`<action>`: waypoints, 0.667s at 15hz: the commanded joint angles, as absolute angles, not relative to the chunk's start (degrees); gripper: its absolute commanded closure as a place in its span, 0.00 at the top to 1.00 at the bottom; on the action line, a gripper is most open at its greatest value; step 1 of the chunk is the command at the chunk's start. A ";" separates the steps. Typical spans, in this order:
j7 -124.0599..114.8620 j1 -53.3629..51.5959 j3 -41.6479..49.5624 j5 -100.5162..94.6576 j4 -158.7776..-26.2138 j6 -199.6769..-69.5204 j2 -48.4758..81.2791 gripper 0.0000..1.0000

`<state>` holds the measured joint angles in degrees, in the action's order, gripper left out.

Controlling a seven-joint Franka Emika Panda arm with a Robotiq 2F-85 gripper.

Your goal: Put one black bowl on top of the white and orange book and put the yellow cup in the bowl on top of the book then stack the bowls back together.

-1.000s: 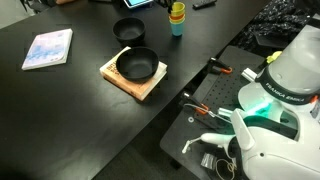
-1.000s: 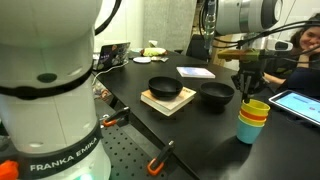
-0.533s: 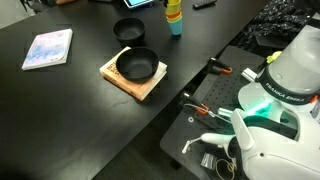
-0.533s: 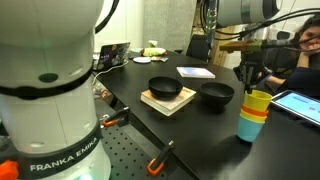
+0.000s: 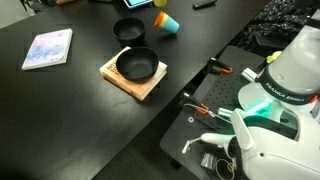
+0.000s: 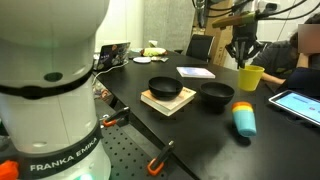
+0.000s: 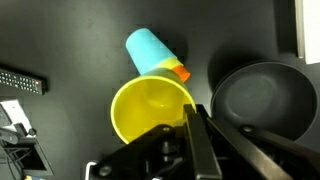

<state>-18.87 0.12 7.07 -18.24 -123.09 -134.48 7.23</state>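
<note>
Nearest on the dark bench (image 6: 210,127), a teal-blue cup (image 6: 244,120) lies on its side with an orange cup (image 6: 241,104) nested in its mouth. Beyond it, the thick white and orange book (image 6: 160,103) with tan page edges carries one shallow black bowl (image 6: 166,88), and the second black bowl (image 6: 216,95) sits just beside the book. Farther back, the pincer (image 6: 244,63) is clamped tight on the rim of the yellow cup (image 6: 249,77), a small plain cup held mouth-up, clear of the bench.
</note>
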 commanded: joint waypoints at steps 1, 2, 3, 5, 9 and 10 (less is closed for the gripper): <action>-13.12 0.26 4.41 -13.69 -125.73 -130.94 2.56 0.02; -11.71 0.23 3.81 -12.48 -126.41 -129.73 1.66 0.02; -9.89 0.13 3.14 -11.21 -127.78 -128.76 0.40 0.02; -6.87 -0.19 1.86 -8.85 -130.18 -126.89 -2.12 0.02; -1.94 -1.57 -0.64 -4.83 -136.10 -125.01 -7.83 0.02; -0.77 -2.11 -1.20 -3.87 -137.44 -124.36 -9.27 0.02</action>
<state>-4.84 -0.88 0.22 -7.08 -132.40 -126.15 -2.89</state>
